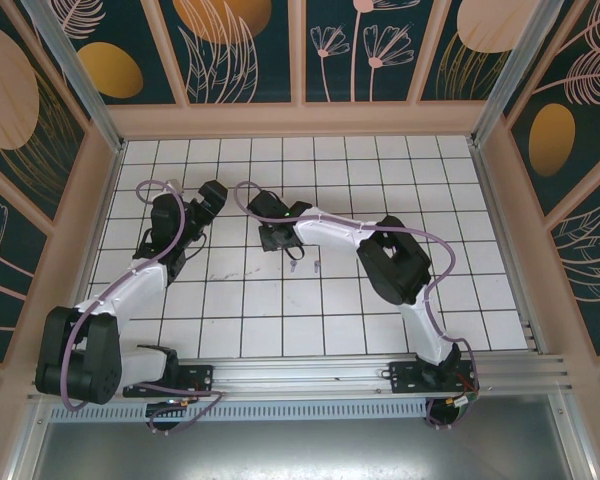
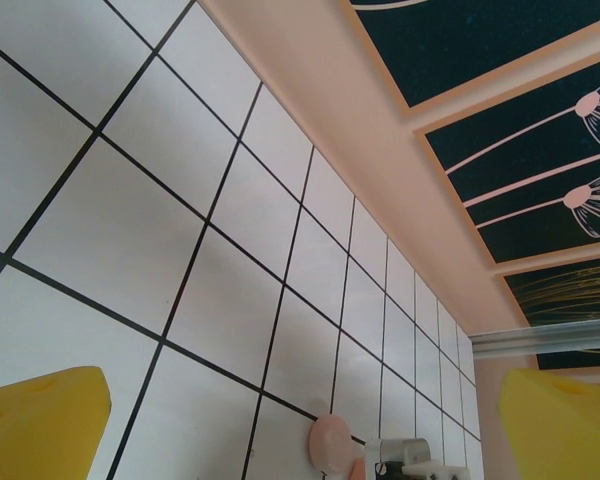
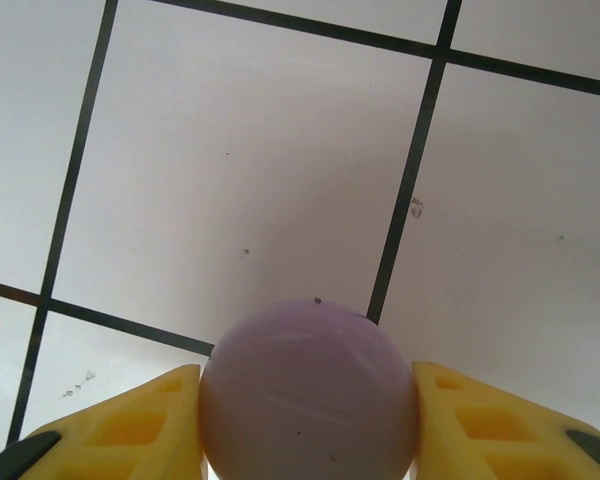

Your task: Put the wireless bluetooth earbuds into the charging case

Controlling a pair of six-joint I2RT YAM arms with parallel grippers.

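A smooth, rounded lilac charging case (image 3: 308, 395) sits between the yellow fingers (image 3: 110, 430) of my right gripper (image 3: 305, 400), which is shut on its sides just above the white tiled floor. In the top view the right gripper (image 1: 277, 237) is at the middle of the floor, and my left gripper (image 1: 214, 198) is a little to its left. The left gripper (image 2: 305, 425) stands wide open with nothing between its yellow fingertips (image 2: 40, 415). The earbuds are too small or too hidden to make out.
The pale pink round case (image 2: 330, 445) in my right gripper shows at the bottom of the left wrist view. A coral-orange piece (image 2: 358, 468) beside it is cut off by the frame. A peach wall (image 2: 380, 130) borders the white tiled floor (image 1: 380, 180).
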